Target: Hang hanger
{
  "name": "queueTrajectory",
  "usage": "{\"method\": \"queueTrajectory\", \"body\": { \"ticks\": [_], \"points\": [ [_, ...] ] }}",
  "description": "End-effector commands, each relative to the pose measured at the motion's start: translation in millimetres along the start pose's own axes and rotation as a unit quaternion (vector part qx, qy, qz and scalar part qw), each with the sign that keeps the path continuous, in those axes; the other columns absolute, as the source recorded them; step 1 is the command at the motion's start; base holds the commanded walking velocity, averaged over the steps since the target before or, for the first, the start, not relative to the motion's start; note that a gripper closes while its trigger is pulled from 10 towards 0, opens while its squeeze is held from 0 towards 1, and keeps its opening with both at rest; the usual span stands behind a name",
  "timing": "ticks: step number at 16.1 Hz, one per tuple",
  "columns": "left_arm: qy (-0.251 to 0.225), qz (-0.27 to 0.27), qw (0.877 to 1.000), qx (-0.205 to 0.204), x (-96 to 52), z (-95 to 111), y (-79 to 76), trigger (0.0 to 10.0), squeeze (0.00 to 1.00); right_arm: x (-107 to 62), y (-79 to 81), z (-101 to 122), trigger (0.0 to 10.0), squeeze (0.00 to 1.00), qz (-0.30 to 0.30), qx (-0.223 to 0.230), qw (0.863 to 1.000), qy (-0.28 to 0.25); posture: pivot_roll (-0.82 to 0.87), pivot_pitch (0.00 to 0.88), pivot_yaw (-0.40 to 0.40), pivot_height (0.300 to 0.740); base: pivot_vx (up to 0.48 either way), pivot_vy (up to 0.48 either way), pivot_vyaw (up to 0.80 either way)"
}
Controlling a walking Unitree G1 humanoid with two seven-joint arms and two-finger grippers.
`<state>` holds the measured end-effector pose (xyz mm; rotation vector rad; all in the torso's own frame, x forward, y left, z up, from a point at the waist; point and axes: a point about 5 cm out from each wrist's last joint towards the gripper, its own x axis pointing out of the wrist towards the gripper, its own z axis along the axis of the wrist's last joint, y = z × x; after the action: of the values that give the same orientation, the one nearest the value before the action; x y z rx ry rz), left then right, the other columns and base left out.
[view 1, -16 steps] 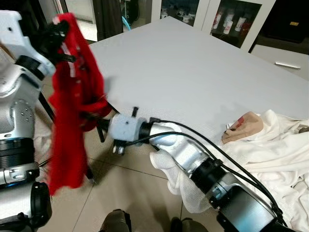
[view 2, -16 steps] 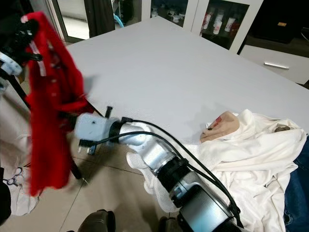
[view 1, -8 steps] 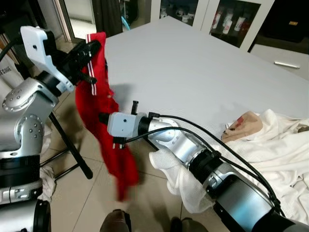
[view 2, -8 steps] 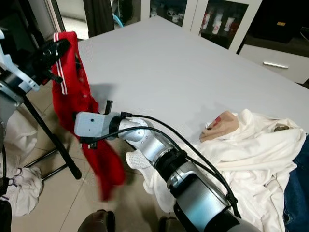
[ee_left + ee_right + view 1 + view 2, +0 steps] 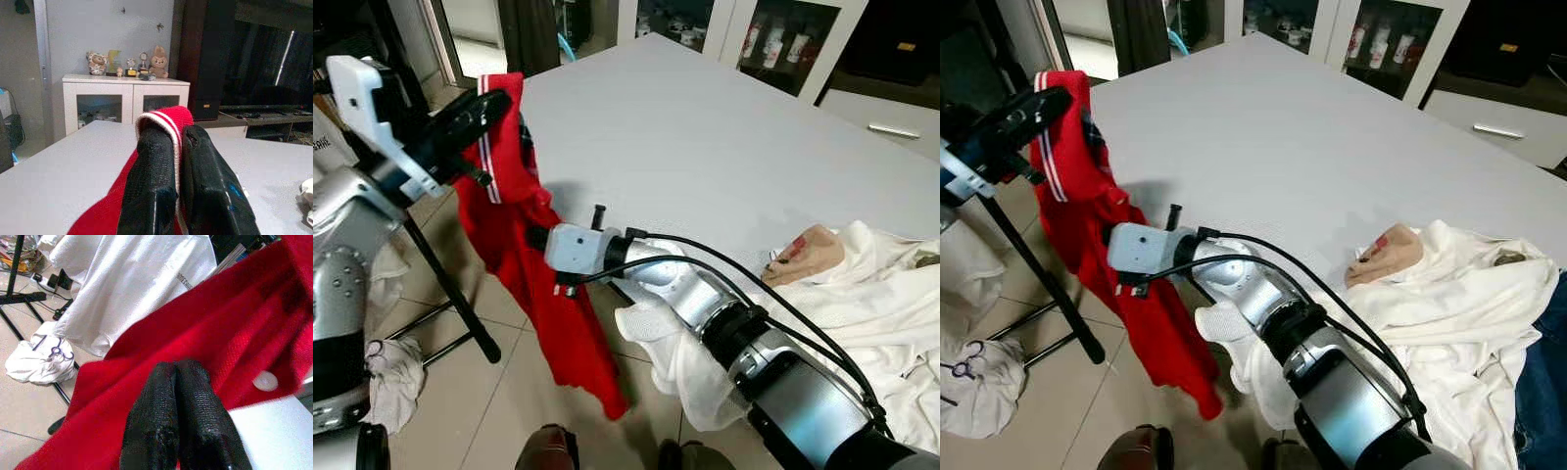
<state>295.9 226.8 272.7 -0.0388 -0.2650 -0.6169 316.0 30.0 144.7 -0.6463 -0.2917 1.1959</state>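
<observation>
My left tool (image 5: 494, 103) pinches the red garment's (image 5: 524, 264) striped collar, holding it up beside the grey bench (image 5: 724, 147); my right tool (image 5: 178, 382), fingers pressed together, rests against the cloth; no hanger visible; next, I judge, carry it to the rack (image 5: 450, 304)

Over the last second the left pincer (image 5: 499, 98) has swung from high at the left toward the near-left corner of the worktop (image 5: 724, 147), carrying the red garment's (image 5: 524, 264) striped collar with it. The garment, bunched and blurred a second ago, now hangs longer and flatter, its lower end trailing toward the floor (image 5: 489, 411). The right pincer (image 5: 178, 377) has moved slightly along the worktop's near edge, pressed into the red cloth.
</observation>
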Motion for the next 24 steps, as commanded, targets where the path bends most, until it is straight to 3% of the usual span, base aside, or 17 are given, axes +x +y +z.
{"method": "queueTrajectory", "body": {
  "ticks": [1,2,3,5,8,9,13,14,17,21,24],
  "points": [
    [-0.017,-0.012,1.0,0.015,-0.8,11.2,-3.4,10.0,0.0,-3.0,-2.7,-3.3,10.0,0.0,-0.007,0.011,1.0,0.001,0.15,0.065,-0.025,0.74,0.0,0.0,0.0],
    [-0.016,-0.014,1.0,0.015,-2.7,12.1,-3.5,10.0,0.0,-4.9,-4.3,-5.1,10.0,0.0,-0.008,0.013,1.0,0.004,0.15,0.065,-0.025,0.74,0.0,0.0,0.0],
    [-0.02,-0.018,0.999,0.019,-3.1,16.8,-4.2,10.0,0.0,-11.7,6.7,-19.8,10.0,0.0,0.027,0.023,0.999,0.037,0.15,0.063,-0.029,0.74,0.0,0.0,0.0],
    [-0.022,-0.023,0.999,0.02,-1.8,18.6,-5.7,10.0,0.0,-10.8,14.6,-21.6,10.0,0.0,0.045,0.022,0.998,0.042,0.15,0.063,-0.027,0.74,0.0,0.0,0.0],
    [-0.026,-0.042,0.999,0.018,1.5,20.5,-13.4,10.0,0.0,5.0,35.2,-7.0,10.0,0.0,0.079,0.017,0.997,0.013,0.15,0.062,-0.024,0.74,0.0,0.0,0.0],
    [-0.023,-0.051,0.998,0.017,2.2,19.6,-17.6,10.0,0.0,16.9,46.4,7.1,10.0,0.0,0.1,0.014,0.995,-0.015,0.16,0.062,-0.023,0.74,0.0,0.0,0.0],
    [-0.024,-0.06,0.998,0.018,1.8,21.0,-23.1,10.0,0.0,36.7,57.2,38.8,10.0,0.0,0.133,0.014,0.988,-0.077,0.17,0.062,-0.028,0.74,0.0,0.0,0.0],
    [-0.024,-0.062,0.998,0.018,0.7,21.7,-24.3,10.0,0.0,40.6,57.6,52.3,10.0,0.0,0.145,0.034,0.983,-0.111,0.17,0.062,-0.032,0.74,0.0,0.0,0.0],
    [-0.017,-0.058,0.998,0.021,-4.7,20.3,-23.6,10.0,0.0,41.4,53.8,66.1,10.0,0.0,0.145,0.079,0.974,-0.157,0.18,0.063,-0.04,0.74,0.0,0.0,0.0],
    [-0.006,-0.063,0.998,0.025,-11.0,18.5,-25.1,10.0,0.0,29.2,38.1,39.2,10.0,0.0,0.113,0.106,0.982,-0.109,0.18,0.059,-0.048,0.74,0.0,0.0,0.0],
    [0.003,-0.034,0.999,0.029,-19.1,13.8,-18.3,10.0,0.0,2.5,18.4,3.6,10.0,0.0,0.054,0.143,0.987,-0.056,0.17,0.055,-0.043,0.74,0.0,0.0,0.0]
  ]
}}
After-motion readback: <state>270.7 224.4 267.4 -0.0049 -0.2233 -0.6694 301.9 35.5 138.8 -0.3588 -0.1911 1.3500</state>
